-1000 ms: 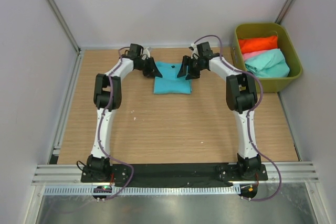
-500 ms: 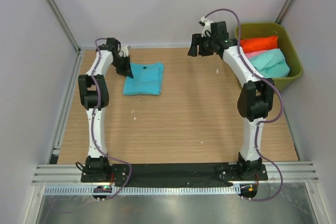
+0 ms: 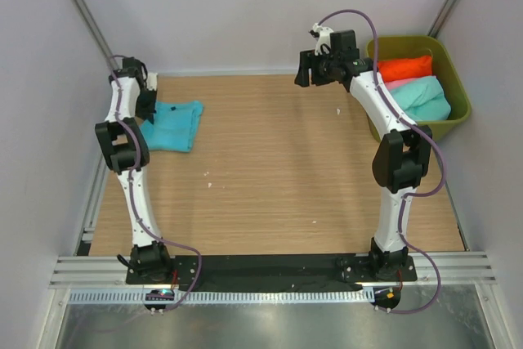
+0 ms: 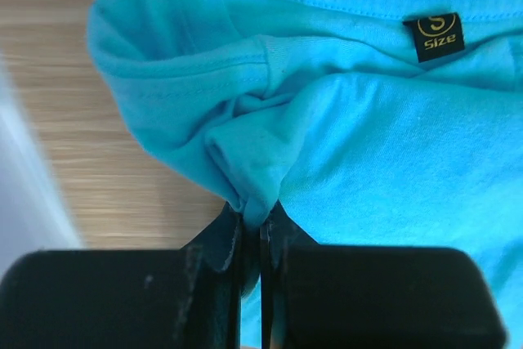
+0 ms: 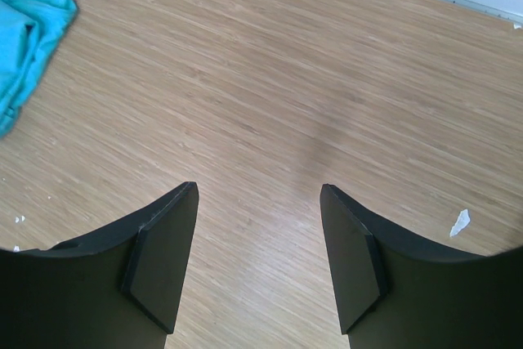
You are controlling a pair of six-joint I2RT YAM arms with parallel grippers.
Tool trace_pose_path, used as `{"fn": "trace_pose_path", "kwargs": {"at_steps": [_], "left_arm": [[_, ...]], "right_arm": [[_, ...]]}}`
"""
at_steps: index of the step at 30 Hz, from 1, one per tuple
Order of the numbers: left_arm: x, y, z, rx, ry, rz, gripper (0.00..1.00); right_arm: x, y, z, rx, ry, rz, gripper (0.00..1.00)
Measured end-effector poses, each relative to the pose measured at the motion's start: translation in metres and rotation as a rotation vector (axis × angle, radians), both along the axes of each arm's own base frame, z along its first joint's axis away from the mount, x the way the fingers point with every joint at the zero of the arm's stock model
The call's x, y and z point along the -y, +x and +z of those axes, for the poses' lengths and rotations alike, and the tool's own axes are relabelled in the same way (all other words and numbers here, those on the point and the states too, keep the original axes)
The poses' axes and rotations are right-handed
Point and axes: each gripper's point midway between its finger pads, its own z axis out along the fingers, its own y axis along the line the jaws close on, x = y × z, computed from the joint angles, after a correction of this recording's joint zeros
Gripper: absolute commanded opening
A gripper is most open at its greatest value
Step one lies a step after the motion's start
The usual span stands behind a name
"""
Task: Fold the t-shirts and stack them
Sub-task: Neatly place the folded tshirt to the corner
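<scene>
A turquoise t-shirt (image 3: 173, 126), black size tag (image 4: 433, 36), olive bin (image 3: 433, 130).

Wooden table (image 3: 278, 177), turquoise t-shirt (image 3: 173, 127) far left, olive bin (image 3: 433, 131) far right

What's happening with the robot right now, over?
Left gripper, fingers shut on turquoise shirt. Right gripper, fingers open, empty, near the bin. Three shirts sit in bin; nothing in the way.
</scene>
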Motion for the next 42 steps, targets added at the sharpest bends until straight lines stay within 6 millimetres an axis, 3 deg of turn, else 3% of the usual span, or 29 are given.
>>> {"fn": "trace_pose_path", "kwargs": {"at_steps": [6,11,19,31,42], "left_arm": [[-0.066,0.018,0.020,0.090,0.184,0.056,0.00],[-0.096,0.029,0.019,0.118,0.315,0.080,0.00],[-0.115,0.049,0.000,0.147,0.437,0.094,0.00],[-0.133,0.082,0.012,0.273,0.517,0.157,0.00],[-0.135,0.097,0.007,0.316,0.588,0.201,0.00]], "right_arm": [[0.002,-0.006,-0.018,-0.039,-0.015,-0.002,0.68],[0.004,-0.008,-0.025,-0.049,-0.037,0.004,0.68],[0.009,-0.010,-0.030,-0.051,-0.065,-0.001,0.68],[0.007,-0.013,-0.036,-0.056,-0.096,-0.004,0.69],[-0.012,-0.019,-0.038,-0.037,-0.140,0.035,0.70]]}}
